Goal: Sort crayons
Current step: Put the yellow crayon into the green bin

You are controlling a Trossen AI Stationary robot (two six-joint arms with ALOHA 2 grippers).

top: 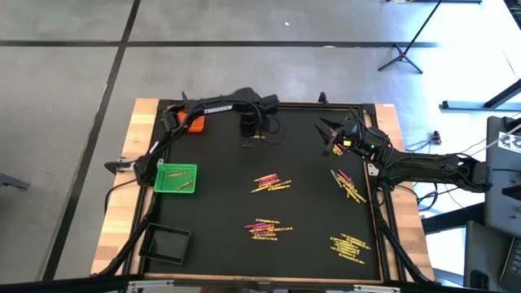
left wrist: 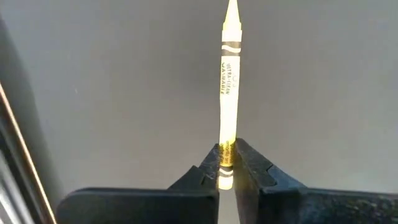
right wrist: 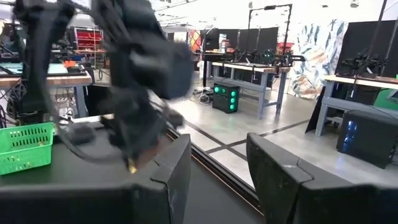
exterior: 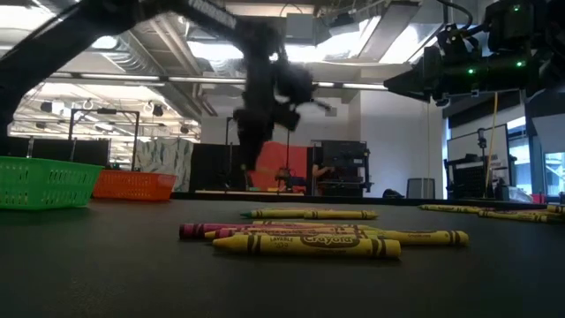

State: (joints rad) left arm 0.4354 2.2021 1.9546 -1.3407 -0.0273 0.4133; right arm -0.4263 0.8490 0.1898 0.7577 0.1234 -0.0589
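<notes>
My left gripper (left wrist: 227, 152) hangs over the far middle of the black table (top: 309, 155), pointing down and shut on one yellow crayon (left wrist: 229, 81). In the low view it shows blurred, well above the table top (exterior: 252, 150). Loose yellow and pink crayons lie flat in several heaps: mid-table (top: 271, 183), near middle (top: 262, 229), right (top: 348, 185) and near right (top: 348, 247). My right gripper (top: 334, 134) waits open at the far right, holding nothing (right wrist: 217, 168). My left gripper pinches the yellow crayon's blunt end (left wrist: 227, 140) between its two fingers, which come from above and point down. The rest of the crayon reaches out past the fingertips, its pointed tip (left wrist: 231, 12) farthest from them. It is lifted clear of the table.
A green tray (top: 177, 177) stands at the table's left, an orange tray (top: 194, 124) at the far left, a black tray (top: 167, 244) at the near left. A raised rim (top: 378, 212) runs round the table. Bare black surface lies between the heaps.
</notes>
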